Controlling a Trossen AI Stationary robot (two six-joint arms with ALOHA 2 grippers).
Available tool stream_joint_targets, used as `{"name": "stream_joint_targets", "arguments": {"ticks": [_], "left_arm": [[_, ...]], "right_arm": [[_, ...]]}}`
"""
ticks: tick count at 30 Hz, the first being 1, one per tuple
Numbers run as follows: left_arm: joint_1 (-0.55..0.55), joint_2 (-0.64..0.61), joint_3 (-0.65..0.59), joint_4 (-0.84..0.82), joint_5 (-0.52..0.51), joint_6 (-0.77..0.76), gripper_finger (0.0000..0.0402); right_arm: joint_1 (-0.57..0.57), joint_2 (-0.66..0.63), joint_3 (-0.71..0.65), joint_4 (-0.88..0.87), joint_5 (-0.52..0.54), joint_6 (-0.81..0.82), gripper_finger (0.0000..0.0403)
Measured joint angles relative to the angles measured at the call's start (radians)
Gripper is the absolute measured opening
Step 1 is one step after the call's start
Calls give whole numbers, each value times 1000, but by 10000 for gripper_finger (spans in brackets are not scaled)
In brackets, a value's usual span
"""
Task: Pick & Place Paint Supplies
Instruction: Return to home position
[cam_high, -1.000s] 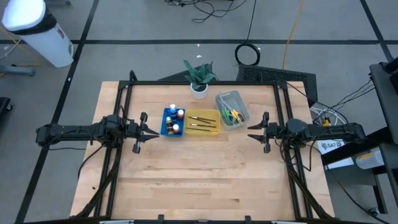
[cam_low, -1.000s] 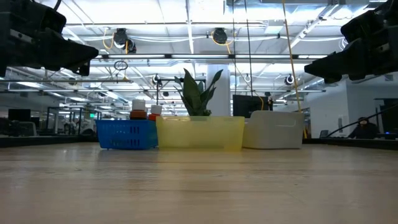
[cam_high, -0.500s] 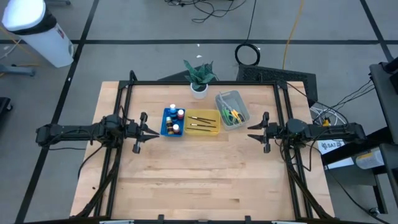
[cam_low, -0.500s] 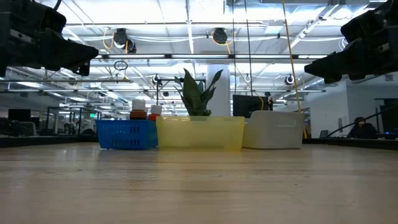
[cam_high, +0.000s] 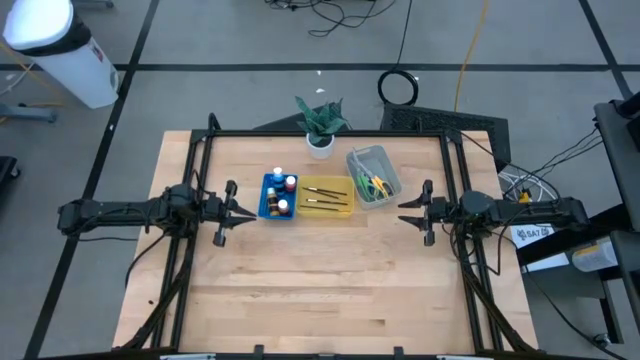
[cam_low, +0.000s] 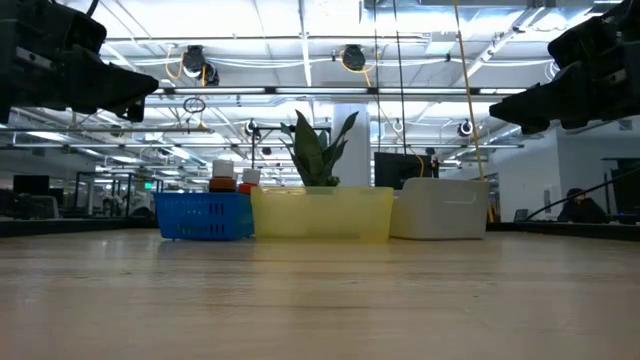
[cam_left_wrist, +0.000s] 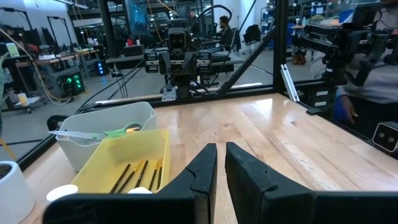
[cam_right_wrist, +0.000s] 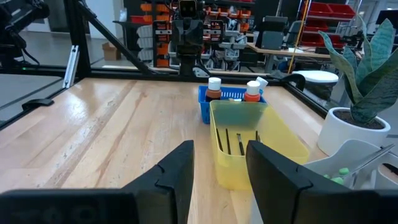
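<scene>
Several tiny paint bottles (cam_high: 281, 194) stand in a blue tray (cam_high: 266, 207); their caps show in the right wrist view (cam_right_wrist: 214, 83). Thin dark brushes (cam_high: 326, 196) lie in the yellow tray (cam_high: 326, 211) beside it. Scissors with green and yellow handles (cam_high: 374, 184) lie in the clear tray (cam_high: 387, 170). My left gripper (cam_high: 246, 212) hovers left of the blue tray, its fingers (cam_left_wrist: 205, 168) nearly together. My right gripper (cam_high: 402, 213) hovers right of the clear tray, open (cam_right_wrist: 219, 155). Both hold nothing.
A small potted green plant (cam_high: 320, 125) stands behind the trays near the far edge. Black frame posts (cam_high: 205, 140) run along the table's sides. Bare wood (cam_high: 320, 290) covers the near half of the table. A person sits in the room beyond (cam_left_wrist: 225, 28).
</scene>
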Motion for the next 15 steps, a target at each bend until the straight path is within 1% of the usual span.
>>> {"name": "stream_joint_targets", "arguments": {"ticks": [15], "left_arm": [[0,0,0,0,0,-1,47]], "right_arm": [[0,0,0,0,0,0,136]]}}
